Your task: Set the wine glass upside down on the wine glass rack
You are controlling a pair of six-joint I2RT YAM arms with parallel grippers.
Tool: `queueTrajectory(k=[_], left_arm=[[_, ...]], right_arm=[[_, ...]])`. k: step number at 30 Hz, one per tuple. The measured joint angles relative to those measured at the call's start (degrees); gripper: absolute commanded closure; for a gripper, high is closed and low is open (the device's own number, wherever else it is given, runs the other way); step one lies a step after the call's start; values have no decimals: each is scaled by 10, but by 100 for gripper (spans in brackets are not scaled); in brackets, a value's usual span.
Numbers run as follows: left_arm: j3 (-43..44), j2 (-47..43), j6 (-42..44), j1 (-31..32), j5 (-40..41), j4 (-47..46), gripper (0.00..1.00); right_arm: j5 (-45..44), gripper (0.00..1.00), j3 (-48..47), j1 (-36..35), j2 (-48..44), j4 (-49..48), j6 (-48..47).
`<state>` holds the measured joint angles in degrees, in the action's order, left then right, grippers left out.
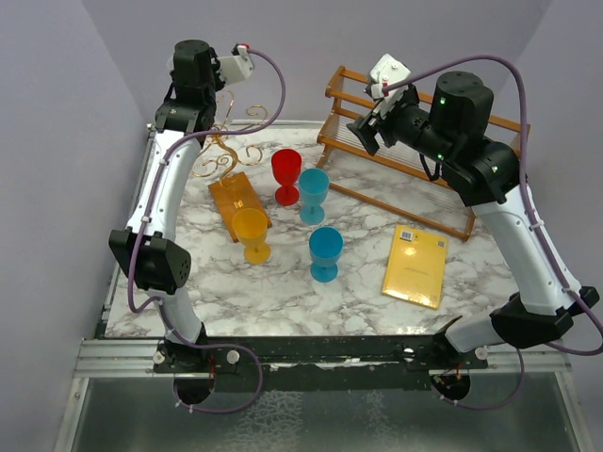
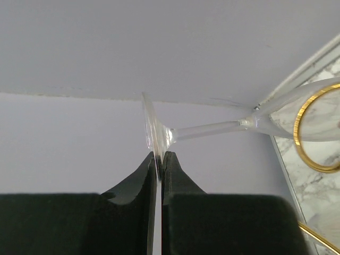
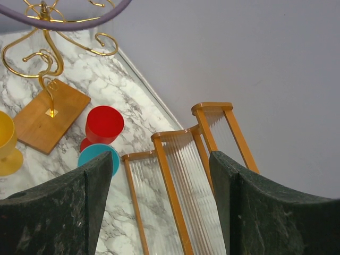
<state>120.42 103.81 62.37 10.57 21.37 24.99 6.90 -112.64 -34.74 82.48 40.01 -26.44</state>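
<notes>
The clear wine glass (image 2: 207, 130) lies sideways in the left wrist view. My left gripper (image 2: 159, 155) is shut on the thin edge of its foot. The stem runs right to the bowl, which overlaps a gold loop of the wine glass rack (image 2: 299, 127); I cannot tell whether they touch. In the top view the rack's gold wire arms (image 1: 231, 151) rise from a small wooden base (image 1: 240, 202) at the back left, under my left arm; the glass hardly shows there. My right gripper (image 1: 366, 132) is open and empty, high over the back right (image 3: 159, 180).
A large wooden slatted rack (image 1: 415, 160) stands at the back right, below my right gripper. A red goblet (image 1: 286, 174), a teal goblet (image 1: 314, 193), a yellow goblet (image 1: 252, 234) and a blue goblet (image 1: 325, 252) stand mid-table. A yellow book (image 1: 415, 266) lies to the right.
</notes>
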Motion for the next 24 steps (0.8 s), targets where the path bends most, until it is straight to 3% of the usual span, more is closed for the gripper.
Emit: queueTrajectory(k=[7,24], left_arm=[[-52,-5,37,16,0,37,100],[-63,-75,44,41,-21,92,100]], right_arm=[[0,27,4,0,0,0,-4],[3,27,4,0,0,0,-4]])
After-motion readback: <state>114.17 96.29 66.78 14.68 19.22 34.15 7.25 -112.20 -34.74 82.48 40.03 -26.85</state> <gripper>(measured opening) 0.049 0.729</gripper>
